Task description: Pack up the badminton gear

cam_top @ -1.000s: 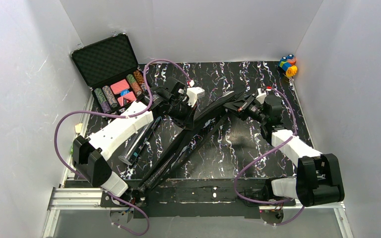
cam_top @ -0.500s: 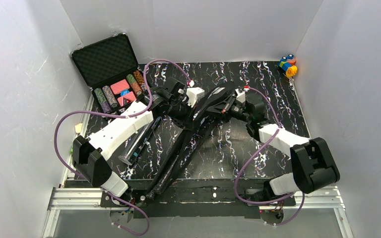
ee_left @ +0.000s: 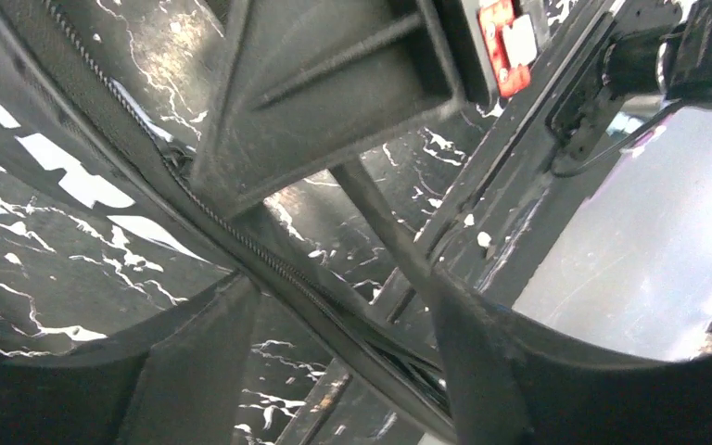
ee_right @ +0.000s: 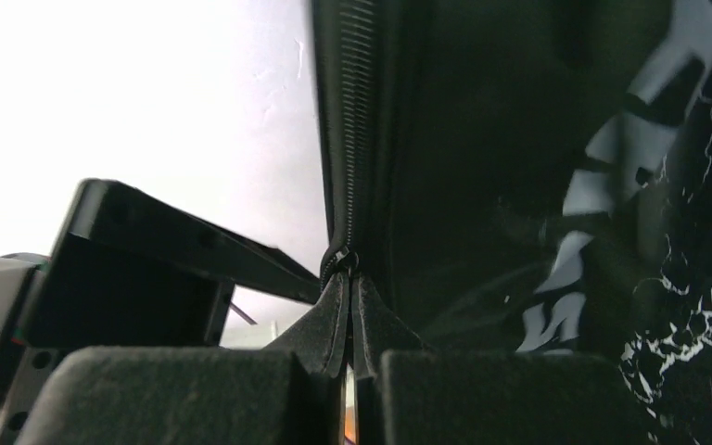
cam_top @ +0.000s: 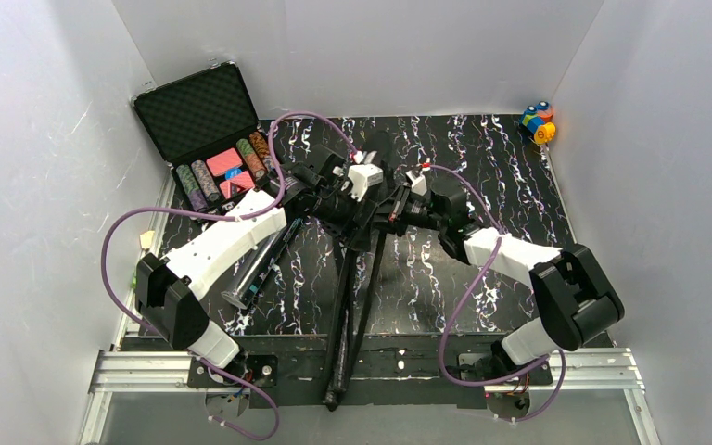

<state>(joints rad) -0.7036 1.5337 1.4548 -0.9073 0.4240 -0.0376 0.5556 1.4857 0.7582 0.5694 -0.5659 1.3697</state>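
Observation:
The black racket bag (cam_top: 345, 306) stands on edge, running from the two grippers down past the table's near edge. My right gripper (cam_top: 391, 208) is shut on the bag's zipper pull (ee_right: 345, 271), with the zipper track (ee_right: 356, 111) running straight up from its pads (ee_right: 482, 389). My left gripper (cam_top: 362, 209) stands open right beside it. The bag's zippered edge (ee_left: 269, 264) passes loosely between the left fingers (ee_left: 195, 371). The bag's white lettering (ee_right: 612, 158) shows in the right wrist view. A long tube (cam_top: 258, 269) lies under my left forearm.
An open black case of poker chips (cam_top: 211, 139) sits at the back left. Small colourful toy blocks (cam_top: 538, 122) stand in the back right corner. White walls close in on three sides of the black marbled table (cam_top: 501, 176).
My right gripper has swept left to meet the left one, dragging the zipper pull. The bag has swung from a diagonal to nearly straight toward the near edge. My left gripper has opened.

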